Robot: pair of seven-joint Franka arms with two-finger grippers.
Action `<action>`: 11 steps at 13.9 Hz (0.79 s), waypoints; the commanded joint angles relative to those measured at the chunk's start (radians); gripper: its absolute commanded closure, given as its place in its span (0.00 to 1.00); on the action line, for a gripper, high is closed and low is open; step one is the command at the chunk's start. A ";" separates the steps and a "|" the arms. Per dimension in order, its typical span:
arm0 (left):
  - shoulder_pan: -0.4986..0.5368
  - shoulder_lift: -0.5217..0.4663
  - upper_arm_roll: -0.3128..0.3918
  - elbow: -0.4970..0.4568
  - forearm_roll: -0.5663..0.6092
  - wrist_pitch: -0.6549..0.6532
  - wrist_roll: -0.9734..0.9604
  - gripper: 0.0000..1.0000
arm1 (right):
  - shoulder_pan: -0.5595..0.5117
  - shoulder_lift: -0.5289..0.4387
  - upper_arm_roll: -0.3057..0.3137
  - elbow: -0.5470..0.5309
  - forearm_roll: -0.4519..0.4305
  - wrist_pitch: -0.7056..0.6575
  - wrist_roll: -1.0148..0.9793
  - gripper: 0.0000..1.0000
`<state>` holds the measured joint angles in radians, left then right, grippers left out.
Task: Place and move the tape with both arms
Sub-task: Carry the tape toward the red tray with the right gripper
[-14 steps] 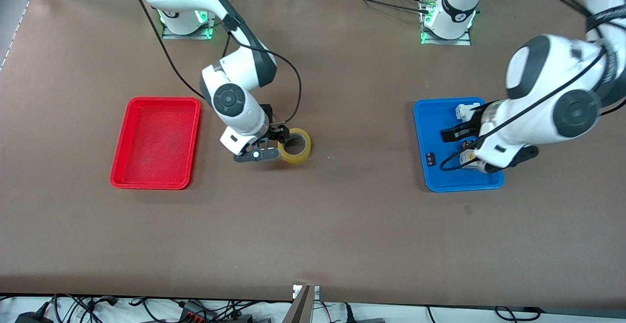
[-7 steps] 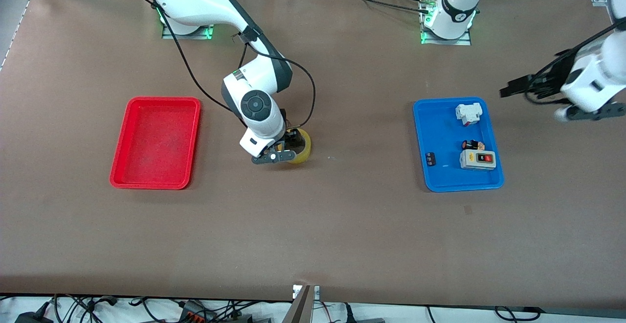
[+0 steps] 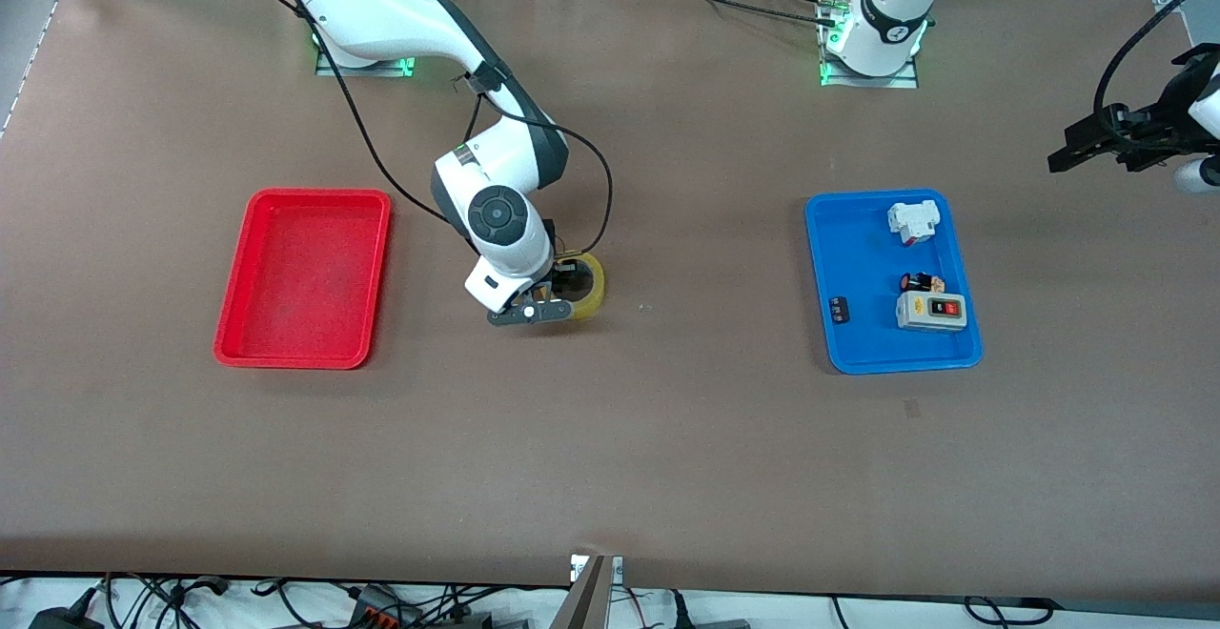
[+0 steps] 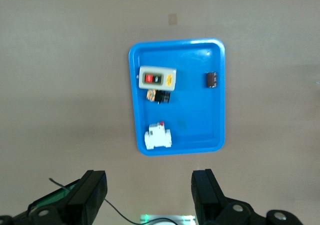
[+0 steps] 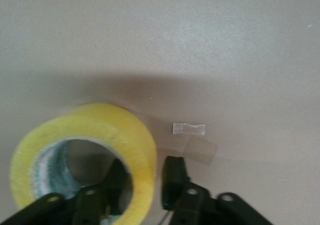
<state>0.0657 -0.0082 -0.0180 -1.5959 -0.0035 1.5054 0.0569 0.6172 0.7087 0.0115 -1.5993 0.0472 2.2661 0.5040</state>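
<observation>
Red tray (image 3: 303, 276) is seen at left of the front view, nothing in it. Right of it, at centre-left, the right hand (image 3: 562, 288) is now down on the tape (image 3: 589, 284), where a second ago it was spread beside the roll. One finger is placed inside the hollow, one outside, and they are closing on the yellow wall between them; this is confirmed in the right wrist view, where a gap is still seen between the tape (image 5: 85, 160) wall and the outer finger. The roll appears to rest on the tabletop (image 3: 610, 457), between the two trays. Grasp is judged still being made, so the lift toward a tray is likely next.

Right arm is bent down steeply from its base at upper left, wrist tilted over the roll.

Further right, the blue tray (image 3: 858, 353) is seen with white and grey switch boxes (image 3: 931, 310) in it. At the far right edge the left hand (image 3: 1110, 143) has been pulled back from over the blue tray and is now off it, held high, fingers spread wide and holding nothing in the left wrist view (image 4: 150, 195). That arm is judged to be waiting.
</observation>
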 commanded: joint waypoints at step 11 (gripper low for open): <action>-0.087 0.014 0.086 0.048 0.011 -0.020 0.055 0.00 | -0.492 -0.297 -0.024 -0.091 -0.030 -0.378 -0.368 1.00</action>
<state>-0.0360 0.0040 0.0807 -1.5745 0.0020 1.5058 0.0958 0.2113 0.4905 -0.0296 -1.5680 0.0282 1.8944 0.2327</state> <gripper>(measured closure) 0.000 0.793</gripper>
